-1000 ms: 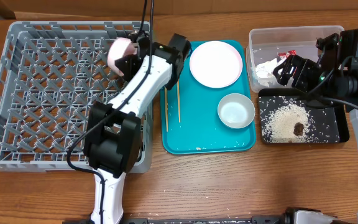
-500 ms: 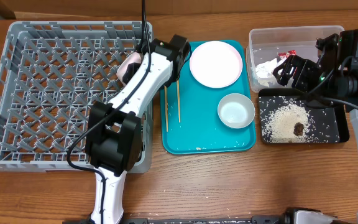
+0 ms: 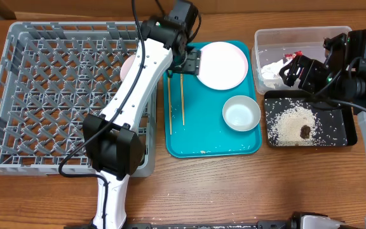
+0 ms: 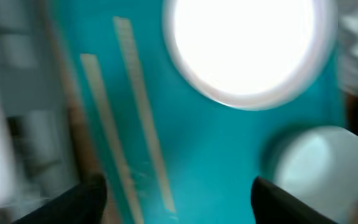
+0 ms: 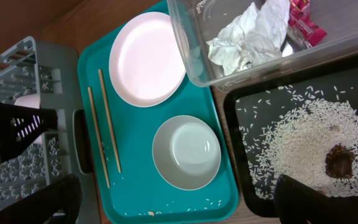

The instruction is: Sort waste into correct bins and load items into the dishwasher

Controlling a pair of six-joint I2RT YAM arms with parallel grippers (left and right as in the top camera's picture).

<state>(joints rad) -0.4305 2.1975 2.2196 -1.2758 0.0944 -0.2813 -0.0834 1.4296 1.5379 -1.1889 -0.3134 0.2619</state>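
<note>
My left gripper (image 3: 190, 65) (image 4: 179, 208) hangs open and empty over the teal tray, between the chopsticks (image 3: 182, 100) (image 4: 143, 112) and the round white plate (image 3: 221, 65) (image 4: 247, 50). A small pinkish-white dish (image 3: 126, 64), cup or bowl I cannot tell, lies in the grey dishwasher crate (image 3: 43, 95), half hidden by the arm. A white bowl (image 3: 241, 113) (image 5: 186, 152) sits on the tray. My right gripper (image 3: 295, 71) (image 5: 179, 208) is wide open and empty. The clear tub (image 3: 335, 33) holds crumpled paper (image 5: 244, 37) and the red wrapper (image 5: 303, 15). The black tray (image 3: 345, 137) holds rice (image 5: 303, 140) and a brown lump (image 5: 339, 160).
The teal serving tray (image 3: 208, 141) stands between crate and bins, with a few stray grains (image 5: 194, 202) near its front edge. My left arm (image 3: 135, 89) stretches over the crate's right side. Bare wooden table (image 3: 234, 184) lies in front.
My left gripper opened and let go of the pinkish-white dish, which now rests in the crate. It then swung right over the teal tray. The right arm stayed still.
</note>
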